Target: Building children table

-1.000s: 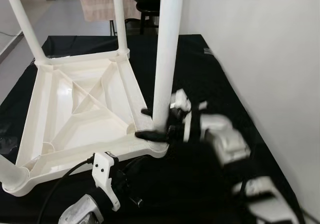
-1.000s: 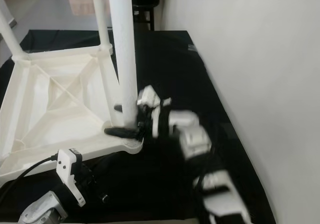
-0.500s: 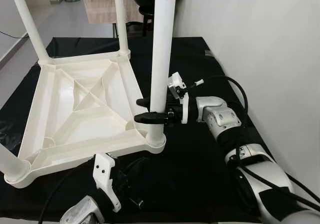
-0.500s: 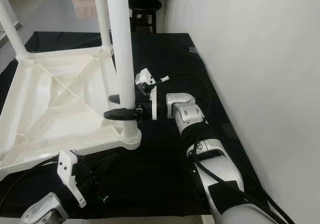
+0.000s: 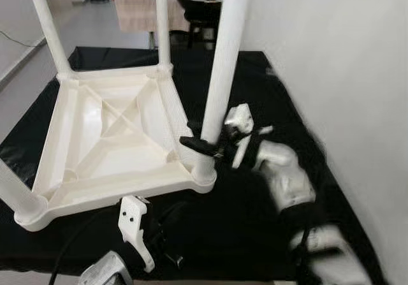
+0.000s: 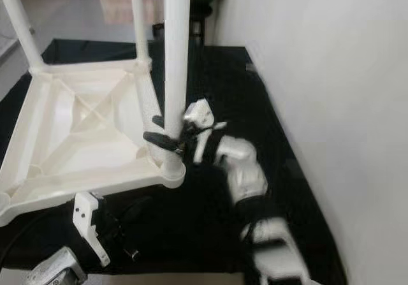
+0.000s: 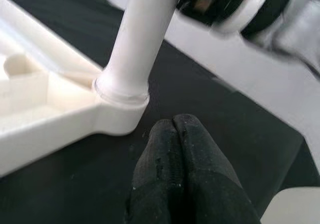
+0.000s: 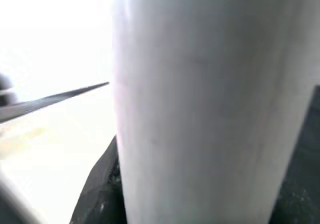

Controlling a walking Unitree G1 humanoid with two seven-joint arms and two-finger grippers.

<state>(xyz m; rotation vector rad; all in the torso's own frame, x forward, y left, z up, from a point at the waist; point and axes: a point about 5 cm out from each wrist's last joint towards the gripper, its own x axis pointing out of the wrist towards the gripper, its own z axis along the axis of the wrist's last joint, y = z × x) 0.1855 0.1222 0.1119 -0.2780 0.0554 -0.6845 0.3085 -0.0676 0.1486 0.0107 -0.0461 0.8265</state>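
1. Children's table (image 5: 108, 138) lies upside down on the black-covered tabletop (image 5: 255, 81), underside ribs facing up, legs pointing up from the corners.
2. Right end effector (image 5: 205, 146) is clamped on the near-right leg (image 5: 220, 81) just above its corner socket (image 5: 204, 176); one black finger shows each side of the leg, and the right wrist view has the white tube (image 8: 210, 103) pressed close.
3. Change: half a second ago the right arm was sharp and gripping the leg; now the arm is motion-blurred and the grip sits at about the same height. The whole picture also shifted, so the head camera moved.
4. Judgement: the leg is being pushed or twisted home into the socket; it looks seated and near upright.
5. Left end effector (image 7: 175, 134) has its fingers together, holding nothing, hovering low over the black cloth just beside that same corner socket (image 7: 120, 96).
6. Far legs (image 5: 48, 27) and (image 5: 162, 20) stand in their sockets; near-left leg (image 5: 13, 189) too.
7. Containers: none. The underside recesses of the table hold nothing visible.
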